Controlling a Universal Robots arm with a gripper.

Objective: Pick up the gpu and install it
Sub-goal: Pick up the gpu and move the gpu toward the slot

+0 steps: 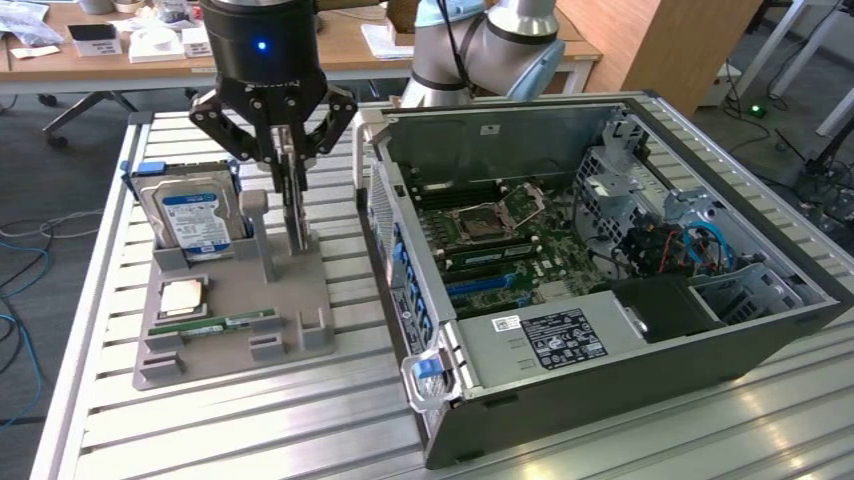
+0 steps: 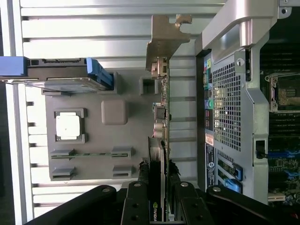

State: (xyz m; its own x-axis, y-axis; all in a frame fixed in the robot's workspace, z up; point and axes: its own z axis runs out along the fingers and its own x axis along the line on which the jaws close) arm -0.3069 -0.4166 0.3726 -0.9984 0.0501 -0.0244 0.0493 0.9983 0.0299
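Letting go of gpu [image 1: 296, 218] at its top edge with tool [image 1: 288, 165] opening around it, upright at holder [image 1: 214, 300], likely because the open case [image 1: 641, 370] alongside takes cards edge-down.

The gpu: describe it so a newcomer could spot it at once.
Beside the open computer case lies a grey tray. On the tray's case-side edge, the gpu stands on edge, being let go by the pincer; unlike the blue-labelled hard drive, it is a thin board.
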